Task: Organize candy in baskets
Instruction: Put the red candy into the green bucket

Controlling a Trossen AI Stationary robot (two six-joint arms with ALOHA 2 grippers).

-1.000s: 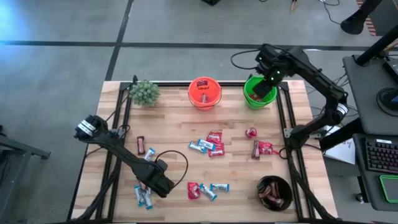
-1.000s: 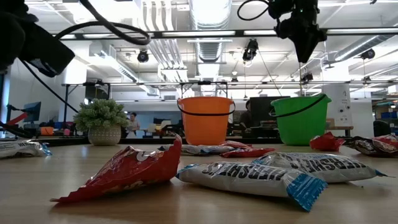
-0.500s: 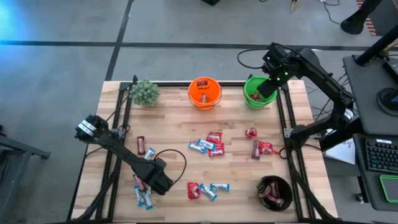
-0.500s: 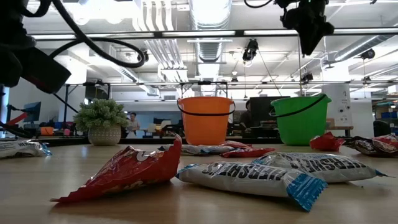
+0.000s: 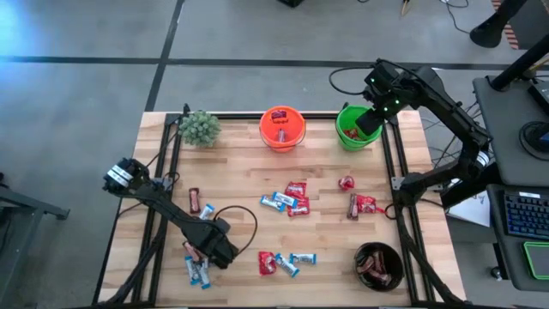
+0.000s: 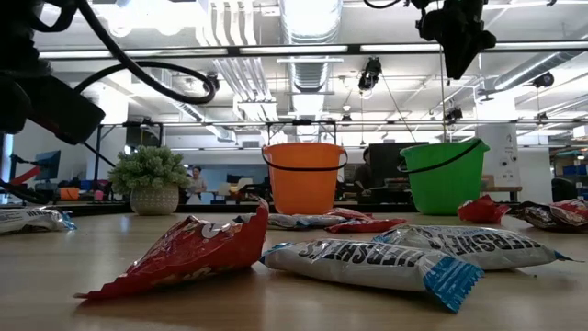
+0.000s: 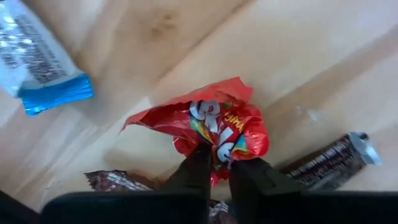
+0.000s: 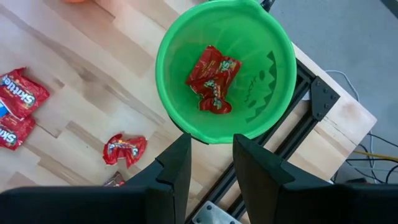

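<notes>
The high view looks straight down on the whole worktop (image 5: pixel 326 232) from far up. The low view sits at worktop level, facing across to the room behind; both views share the orange pail (image 6: pixel 304 176) and green pail (image 6: pixel 444 176). The left wrist view hangs close over a red packet (image 7: pixel 224 124). The right wrist view looks down into the green pail from higher up

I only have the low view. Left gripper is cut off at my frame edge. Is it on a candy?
Observer: Yes. The left gripper is shut on a red candy packet lying on the table.
Operator: And the right one?
Observer: The right gripper hangs open above the green pail, holding nothing.
Operator: Anything in that pail?
Observer: Red candy packets lie at its bottom.
</notes>
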